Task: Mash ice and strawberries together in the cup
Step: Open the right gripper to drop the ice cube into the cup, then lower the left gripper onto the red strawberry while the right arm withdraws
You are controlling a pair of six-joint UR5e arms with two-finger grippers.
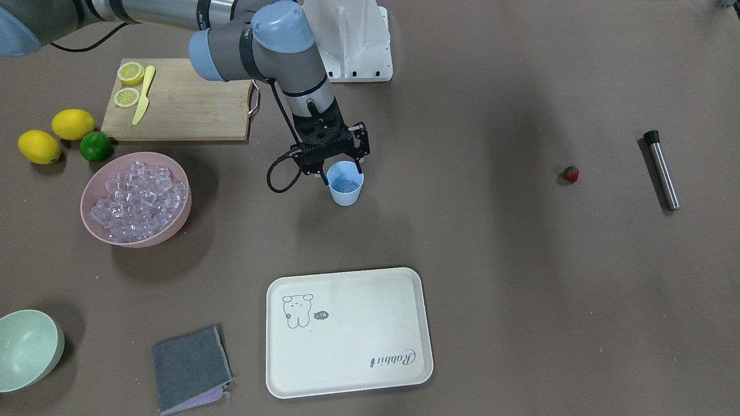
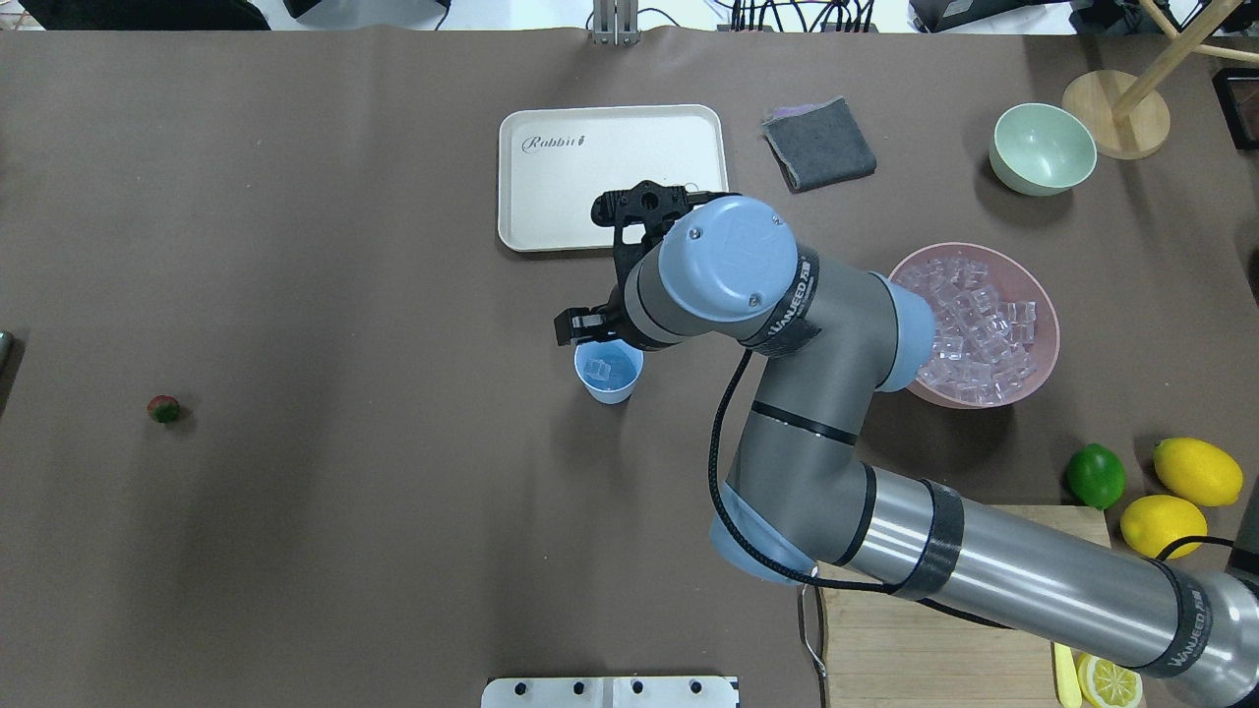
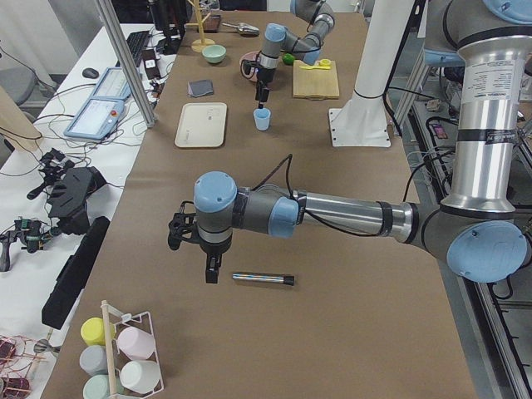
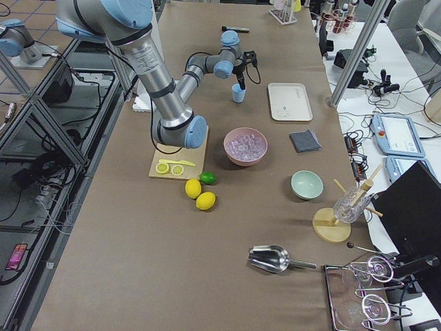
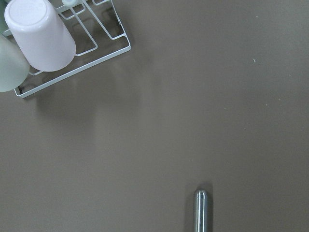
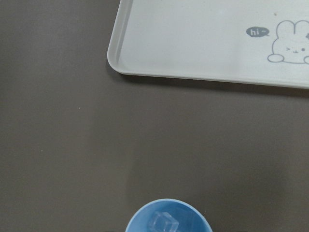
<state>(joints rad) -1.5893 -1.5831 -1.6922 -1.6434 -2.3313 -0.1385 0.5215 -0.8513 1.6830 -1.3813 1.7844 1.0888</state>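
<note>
The pale-blue cup (image 1: pixel 346 188) stands upright mid-table and holds a few clear ice cubes (image 6: pixel 164 222). It also shows in the overhead view (image 2: pixel 609 374). My right gripper (image 1: pixel 341 172) hangs just above the cup's rim, open and empty, with a finger on each side of the mouth. More ice (image 1: pixel 139 199) fills the pink bowl (image 1: pixel 95 225). The strawberry (image 1: pixel 571 173) lies alone on the table far from the cup. My left gripper (image 3: pixel 212 262) hovers by a steel muddler (image 3: pixel 262 278); I cannot tell whether it is open or shut.
A cream tray (image 1: pixel 347 335) lies beyond the cup. A grey cloth (image 1: pixel 191 367), a pale-green bowl (image 1: pixel 29 346), a cutting board (image 1: pixel 179 110) with lemon halves and a knife, two lemons and a lime (image 1: pixel 95 145) are on the right arm's side. A cup rack (image 5: pixel 72 53) is near the left wrist.
</note>
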